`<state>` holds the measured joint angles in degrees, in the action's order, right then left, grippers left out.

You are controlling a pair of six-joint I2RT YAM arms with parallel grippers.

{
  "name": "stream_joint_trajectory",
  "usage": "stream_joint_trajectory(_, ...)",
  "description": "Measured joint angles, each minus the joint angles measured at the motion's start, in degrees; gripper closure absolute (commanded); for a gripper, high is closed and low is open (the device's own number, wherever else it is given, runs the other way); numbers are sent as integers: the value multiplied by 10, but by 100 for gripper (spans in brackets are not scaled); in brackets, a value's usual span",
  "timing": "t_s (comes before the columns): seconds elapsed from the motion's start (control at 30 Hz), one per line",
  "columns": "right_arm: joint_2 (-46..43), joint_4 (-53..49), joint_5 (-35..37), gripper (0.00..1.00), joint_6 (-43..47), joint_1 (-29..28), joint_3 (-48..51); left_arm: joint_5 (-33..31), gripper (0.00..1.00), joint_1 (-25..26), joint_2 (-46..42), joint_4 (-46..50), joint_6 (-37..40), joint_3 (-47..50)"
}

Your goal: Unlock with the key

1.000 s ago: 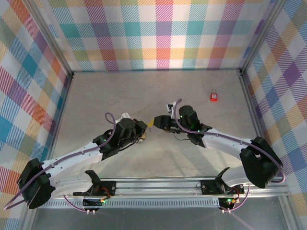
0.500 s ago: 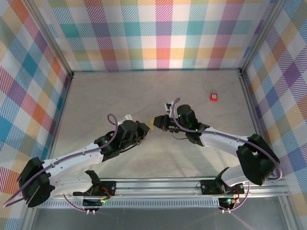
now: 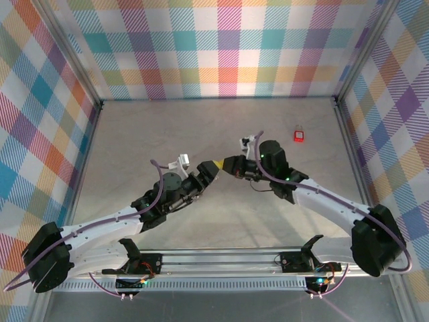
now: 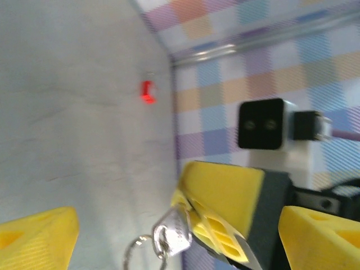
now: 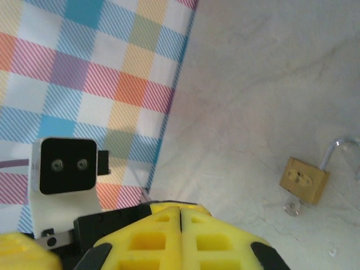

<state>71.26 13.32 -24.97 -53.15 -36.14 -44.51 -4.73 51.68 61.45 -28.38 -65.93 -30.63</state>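
Observation:
In the left wrist view, a small silver key [image 4: 175,232] with a ring [image 4: 138,254] sticks out of the shut yellow fingers [image 4: 225,202] of my right gripper [image 3: 220,164]. My left gripper [image 4: 180,239] is open, its two yellow fingers [image 4: 39,232] standing wide on either side of the key. In the top view the left gripper [image 3: 205,175] meets the right one tip to tip above mid-table. A brass padlock [image 5: 304,179] lies on the table with its shackle [image 5: 337,149] swung open and a silver piece [image 5: 291,208] at its base.
A small red padlock [image 3: 299,135] lies at the back right of the table, near the right wall; it is also in the left wrist view [image 4: 147,91]. Checked walls enclose the grey table [image 3: 154,134] on three sides.
Both grippers have shifted up and to the right, staying tip to tip. The left arm has stretched out farther. The right arm has pulled back toward the right.

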Motion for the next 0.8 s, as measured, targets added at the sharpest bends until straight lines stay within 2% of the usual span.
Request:
stream_joint_trajectory(0.17, -35, -10, -30, 100, -7, 30, -18, 42, 19, 0, 76, -139, 14, 0)
stream_joint_trajectory(0.27, -45, -10, -45, 100, -18, 32, -18, 63, 20, 0, 113, -179, 15, -1)
stream_joint_trajectory(0.43, -45, -8, -57, 100, -30, 36, -18, 76, 24, 0, 116, -197, 19, -3)
stream_joint_trajectory(0.8, -47, 1, -71, 100, -47, 36, -18, 77, 39, 0, 85, -196, 32, -3)
